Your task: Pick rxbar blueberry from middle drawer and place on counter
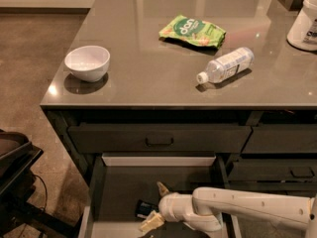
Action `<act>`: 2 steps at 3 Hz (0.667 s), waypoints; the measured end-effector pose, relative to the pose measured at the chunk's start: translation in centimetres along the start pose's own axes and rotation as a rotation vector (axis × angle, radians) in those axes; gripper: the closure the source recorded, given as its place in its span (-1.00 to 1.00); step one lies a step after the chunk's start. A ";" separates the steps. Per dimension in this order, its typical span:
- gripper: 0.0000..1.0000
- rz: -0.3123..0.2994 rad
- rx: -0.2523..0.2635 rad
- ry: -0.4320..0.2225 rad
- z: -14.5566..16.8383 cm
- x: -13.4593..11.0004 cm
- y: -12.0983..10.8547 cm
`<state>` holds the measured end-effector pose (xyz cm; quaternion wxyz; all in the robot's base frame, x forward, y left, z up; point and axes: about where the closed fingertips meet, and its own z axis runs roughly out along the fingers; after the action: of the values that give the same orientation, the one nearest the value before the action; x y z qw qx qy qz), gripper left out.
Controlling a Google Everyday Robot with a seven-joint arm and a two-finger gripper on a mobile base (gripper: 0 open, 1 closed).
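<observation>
gripper (151, 206): white body, cream fingers (152, 221) spread apart, low in the middle drawer (119, 187)
rxbar blueberry (144, 208): dark blue-black
middle drawer: dark grey inside, pale rear edge
table (148, 78): glossy grey-brown
bowl (87, 62): white
snack bag (192, 31): green, white lettering
bottle (225, 64): clear, white cap

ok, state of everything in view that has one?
middle drawer: pulled open
top drawer: closed
rxbar blueberry: lying on the drawer floor
hand: in the drawer, fingers open either side of the bar
bottle: capped, on its side
bowl: upright, empty
snack bag: lying flat
</observation>
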<state>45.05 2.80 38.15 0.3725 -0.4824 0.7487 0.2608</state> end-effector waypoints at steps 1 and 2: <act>-1.00 0.019 -0.029 0.034 -0.1 0.6 0.7; -1.00 0.022 -0.033 0.069 0.2 0.9 1.1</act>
<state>43.90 2.89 37.38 0.3354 -0.4889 0.7620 0.2606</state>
